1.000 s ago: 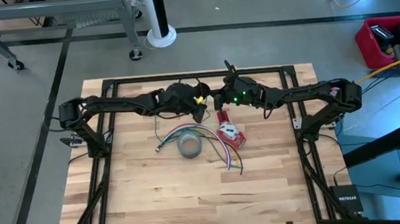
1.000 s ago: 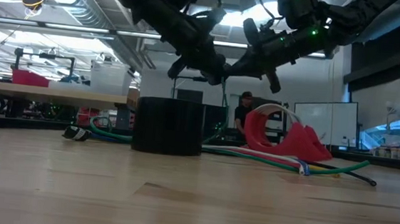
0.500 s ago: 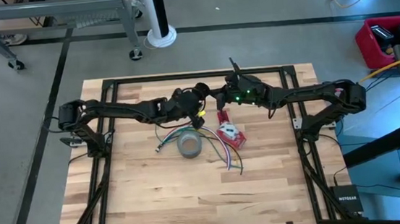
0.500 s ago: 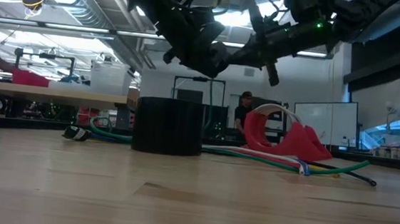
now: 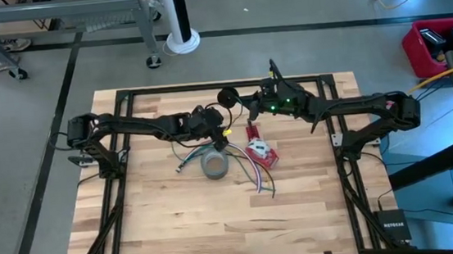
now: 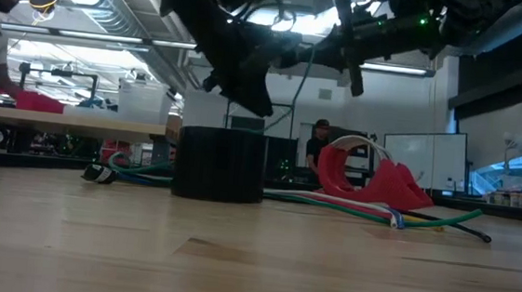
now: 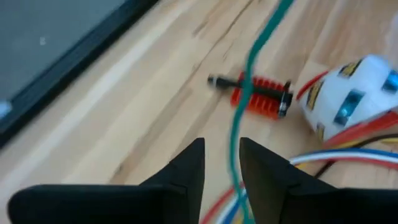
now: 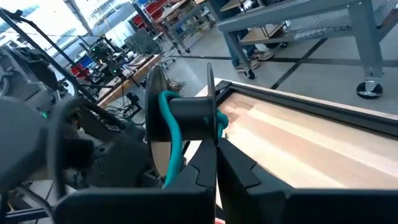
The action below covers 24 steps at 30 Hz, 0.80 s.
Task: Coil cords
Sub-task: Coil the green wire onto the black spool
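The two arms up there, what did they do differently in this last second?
The left hand drew back and down toward the grey tape roll, its fingers parting around the green cord. The right hand, shut on a small spool wound with that cord, pulled away toward the table's far edge. Tape roll, red piece and loose cords stayed put.

Left pincer (image 7: 221, 163) opened; right pincer (image 8: 216, 163) lifted spool (image 8: 185, 124).

Green cord (image 7: 254, 56), grey tape roll (image 5: 215, 164), red finned plug (image 7: 260, 98).
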### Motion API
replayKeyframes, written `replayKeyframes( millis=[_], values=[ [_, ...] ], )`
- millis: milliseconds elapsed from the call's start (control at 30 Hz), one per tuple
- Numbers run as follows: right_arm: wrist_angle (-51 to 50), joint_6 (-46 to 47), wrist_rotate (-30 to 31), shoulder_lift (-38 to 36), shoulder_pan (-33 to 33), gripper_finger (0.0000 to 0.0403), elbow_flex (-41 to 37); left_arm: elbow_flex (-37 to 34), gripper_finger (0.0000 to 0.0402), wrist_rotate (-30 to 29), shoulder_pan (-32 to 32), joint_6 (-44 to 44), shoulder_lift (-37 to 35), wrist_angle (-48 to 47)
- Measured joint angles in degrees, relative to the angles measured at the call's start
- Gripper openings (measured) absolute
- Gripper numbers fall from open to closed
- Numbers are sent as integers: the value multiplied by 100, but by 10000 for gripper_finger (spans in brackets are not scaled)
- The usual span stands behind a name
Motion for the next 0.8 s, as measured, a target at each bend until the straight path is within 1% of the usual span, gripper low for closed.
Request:
replayKeyframes(
  millis=[100,167,367,533,667,800],
  values=[
    [16,-4,4,0,2,3,0,0,88,-19,0,-356,0,-298],
    [-22,-6,65,0,2,3,0,-13,79,-37,-35,-393,0,-259],
    [-24,-10,96,0,-44,3,0,-17,52,-368,-295,-26,0,-77],
    [-52,-10,93,2,-34,3,0,-17,39,-419,-401,229,0,-25],
    [-52,-10,-175,5,-33,3,0,-20,35,-605,-411,509,0,203],
    [-42,-8,-547,8,-33,3,0,-20,35,-654,-409,729,0,513]
  ],
)
